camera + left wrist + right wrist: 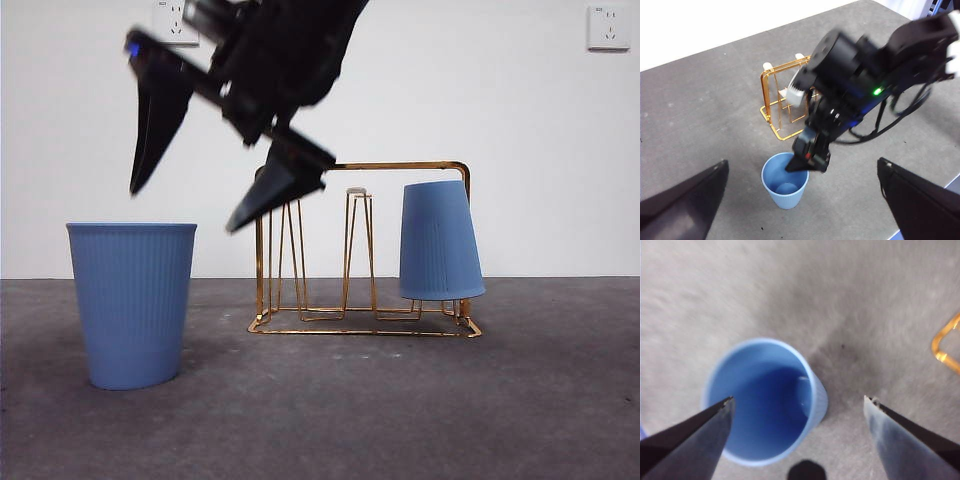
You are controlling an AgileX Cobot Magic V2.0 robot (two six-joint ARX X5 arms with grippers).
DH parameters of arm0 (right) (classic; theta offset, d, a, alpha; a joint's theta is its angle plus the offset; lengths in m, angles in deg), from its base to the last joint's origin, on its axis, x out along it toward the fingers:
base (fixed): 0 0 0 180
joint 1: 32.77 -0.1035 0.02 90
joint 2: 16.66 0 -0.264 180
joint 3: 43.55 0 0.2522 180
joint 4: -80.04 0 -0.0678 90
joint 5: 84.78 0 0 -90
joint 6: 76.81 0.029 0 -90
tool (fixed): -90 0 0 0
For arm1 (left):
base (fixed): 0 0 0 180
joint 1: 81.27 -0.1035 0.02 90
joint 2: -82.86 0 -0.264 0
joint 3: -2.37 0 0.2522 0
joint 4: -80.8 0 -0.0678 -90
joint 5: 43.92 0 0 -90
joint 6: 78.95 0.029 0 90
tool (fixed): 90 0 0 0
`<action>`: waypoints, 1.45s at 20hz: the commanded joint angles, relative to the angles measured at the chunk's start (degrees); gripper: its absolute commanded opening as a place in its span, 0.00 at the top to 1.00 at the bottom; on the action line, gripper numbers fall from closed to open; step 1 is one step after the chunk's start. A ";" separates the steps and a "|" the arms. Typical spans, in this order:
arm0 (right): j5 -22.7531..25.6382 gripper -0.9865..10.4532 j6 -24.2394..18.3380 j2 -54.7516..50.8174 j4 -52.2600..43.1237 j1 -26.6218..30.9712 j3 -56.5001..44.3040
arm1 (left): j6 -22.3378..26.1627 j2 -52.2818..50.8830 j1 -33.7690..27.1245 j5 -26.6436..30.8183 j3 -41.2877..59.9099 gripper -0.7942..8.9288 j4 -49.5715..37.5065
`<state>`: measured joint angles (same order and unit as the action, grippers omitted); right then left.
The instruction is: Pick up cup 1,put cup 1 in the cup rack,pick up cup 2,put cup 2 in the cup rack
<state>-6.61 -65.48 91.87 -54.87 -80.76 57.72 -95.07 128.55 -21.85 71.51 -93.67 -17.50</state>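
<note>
Hovering released at twelve o'clock, the right gripper (180,205) should pinch the light, crushable ribbed blue plastic cup (132,303) gently by its rim.

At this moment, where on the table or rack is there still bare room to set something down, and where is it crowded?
Bare table lies in front of the cup rack and right of the upright blue cup. The rack's left and middle prongs are free; the inverted blue cup fills its right end. It is crowded above the upright cup, where the open right gripper hovers.
</note>
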 commanded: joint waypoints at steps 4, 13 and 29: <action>2.27 0.54 1.20 4.79 -1.46 -0.37 -0.31 | -0.04 -0.07 0.15 0.26 0.33 0.41 0.72; -2.32 0.93 0.63 5.60 -1.86 -0.37 -0.31 | -0.11 -0.02 0.15 -0.39 0.33 0.41 -0.04; 21.18 0.93 -10.51 -45.27 18.10 -0.37 -0.31 | -3.39 1.46 -0.02 -12.17 14.78 0.41 -31.89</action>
<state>14.39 -75.16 47.17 -36.68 -81.04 57.46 -97.32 129.86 -21.87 60.06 -79.63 -47.51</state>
